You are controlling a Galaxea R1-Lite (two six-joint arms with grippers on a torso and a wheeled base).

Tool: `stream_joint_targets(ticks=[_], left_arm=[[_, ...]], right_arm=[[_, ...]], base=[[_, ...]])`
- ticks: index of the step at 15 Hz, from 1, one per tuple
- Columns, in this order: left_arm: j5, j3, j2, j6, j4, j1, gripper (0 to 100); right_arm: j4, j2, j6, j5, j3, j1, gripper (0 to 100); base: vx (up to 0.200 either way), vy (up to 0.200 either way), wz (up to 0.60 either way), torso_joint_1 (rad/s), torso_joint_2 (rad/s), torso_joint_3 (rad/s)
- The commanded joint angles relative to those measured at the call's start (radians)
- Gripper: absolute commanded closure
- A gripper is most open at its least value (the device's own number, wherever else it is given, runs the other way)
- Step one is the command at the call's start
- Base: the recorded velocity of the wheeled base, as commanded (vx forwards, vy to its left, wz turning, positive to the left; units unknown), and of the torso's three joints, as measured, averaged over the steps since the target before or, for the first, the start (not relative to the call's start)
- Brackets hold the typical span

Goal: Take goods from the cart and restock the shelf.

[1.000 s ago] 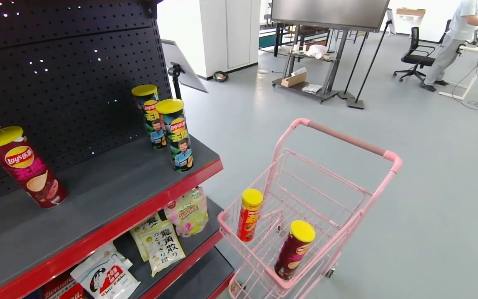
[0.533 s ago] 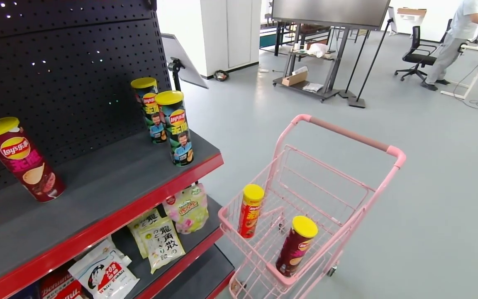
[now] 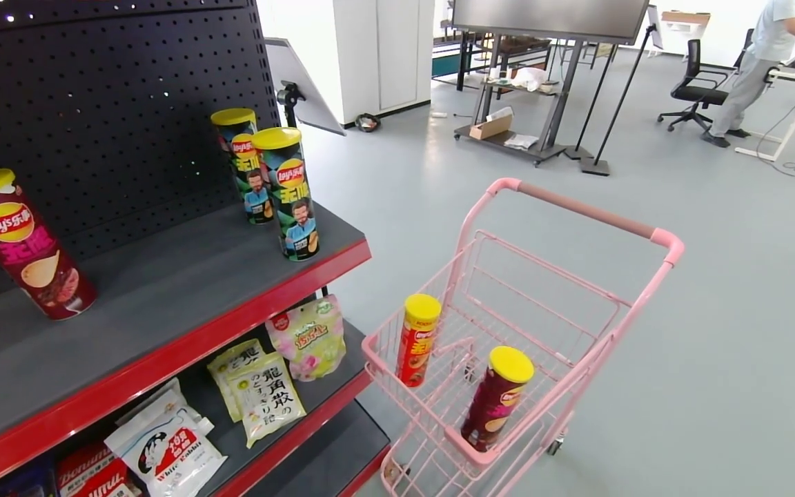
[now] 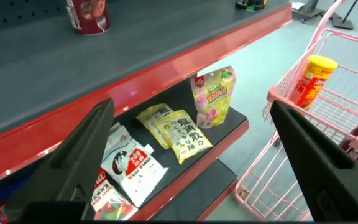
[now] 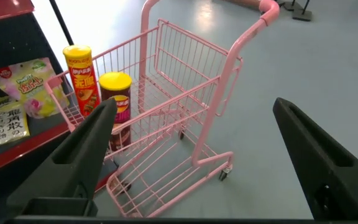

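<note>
Three tiers show on the tall black pegboard shelf (image 3: 183, 276) with red-edged grey boards, at left. Just right of it stands the pink wire shopping cart (image 3: 580, 209), holding an orange-red chip can with a yellow lid (image 3: 417, 342) at its left wall and a maroon yellow-lidded chip can (image 3: 495, 400) at its near corner. On the upper board stand a second maroon can (image 3: 25, 248) at left and two dark green cans (image 3: 294, 197) far right. Flat snack bags (image 3: 266, 397) lie on the middle board. The left gripper (image 4: 191, 104) and right gripper (image 5: 192, 102) both have fingers spread wide, holding nothing
</note>
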Motion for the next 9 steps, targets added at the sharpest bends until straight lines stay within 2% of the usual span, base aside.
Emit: stream_joint_targets(ticks=[1, 9], left_arm=[[0.000, 0.000, 0.001, -0.001, 0.000, 0.000, 0], [0.000, 0.000, 0.001, -0.001, 0.000, 0.000, 0]], right_arm=[[0.000, 0.000, 0.000, 0.001, 0.000, 0.000, 0], [0.000, 0.000, 0.000, 0.001, 0.000, 0.000, 0]], base=[[0.000, 0.000, 0.00, -0.134, 0.35, 0.207], [0.000, 0.000, 0.00, -0.147, 0.38, 0.224]])
